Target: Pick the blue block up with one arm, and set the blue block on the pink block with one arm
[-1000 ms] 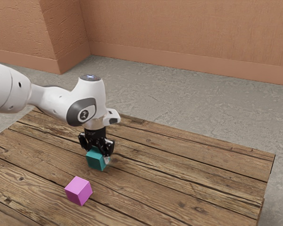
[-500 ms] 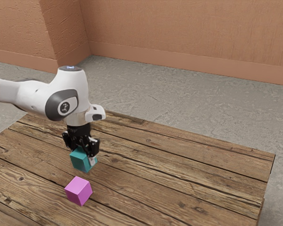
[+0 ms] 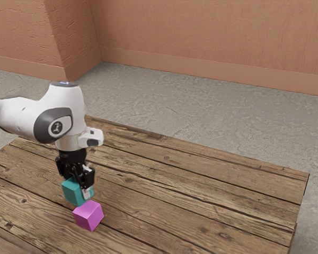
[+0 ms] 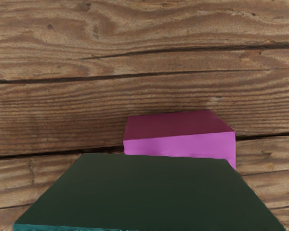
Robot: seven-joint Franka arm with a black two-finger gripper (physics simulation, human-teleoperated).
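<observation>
Weathered plank table [image 3: 212, 185] on grey stone floor [image 3: 212, 106], terracotta walls [image 3: 201, 32] behind

White arm [image 3: 53, 124] enters from the exterior view's left, wrist pointing straight down. Black claw [image 3: 77, 181] clamps the blue block [image 3: 71, 193], teal in tone, from two sides. The block is tilted and looks clear of the desk [image 3: 201, 180]. Pink block [image 3: 88, 215] sits on the planks just beside it, toward the exterior view's right and lower. Contact between the blocks: cannot tell. Grey floor [image 3: 212, 106] and brick-coloured wall [image 3: 212, 32] behind.
</observation>
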